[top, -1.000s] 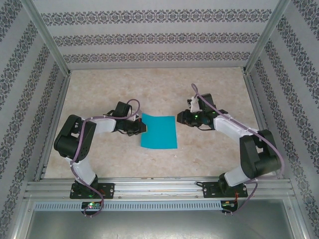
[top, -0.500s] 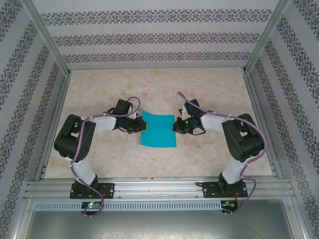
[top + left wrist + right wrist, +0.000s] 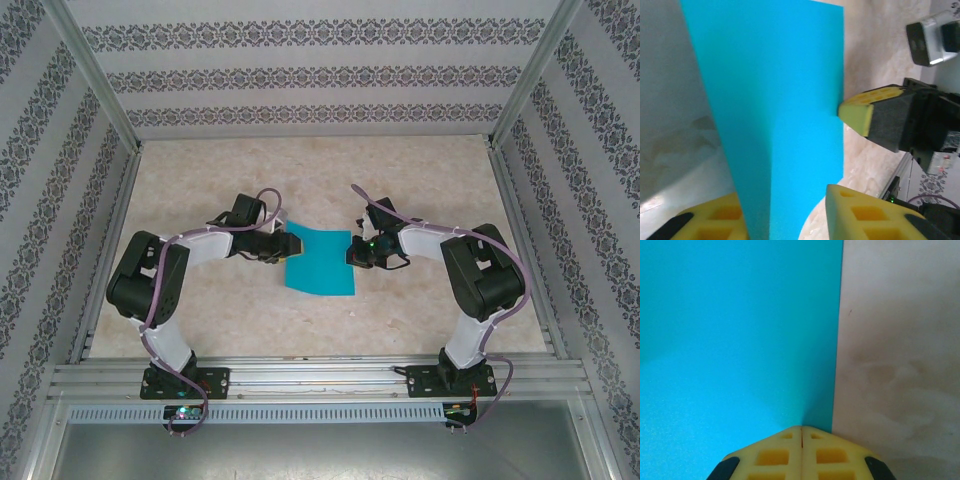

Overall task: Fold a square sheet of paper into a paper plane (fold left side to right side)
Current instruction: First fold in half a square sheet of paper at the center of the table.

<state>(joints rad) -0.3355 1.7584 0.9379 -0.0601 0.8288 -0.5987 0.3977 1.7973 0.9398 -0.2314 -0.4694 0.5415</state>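
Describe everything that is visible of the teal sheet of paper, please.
The sheet of paper is thin, plain teal-blue and matte, with straight edges and no print. It lies in the middle of the marbled table, between the two arms. Its right part is flat. Its left edge is raised off the surface and stands between the left arm's parted fingers. The right arm's shut fingers rest at its right edge.

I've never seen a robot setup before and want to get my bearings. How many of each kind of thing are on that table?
Teal paper sheet: 1
Robot arms: 2 (left arm, right arm)
Total: 3
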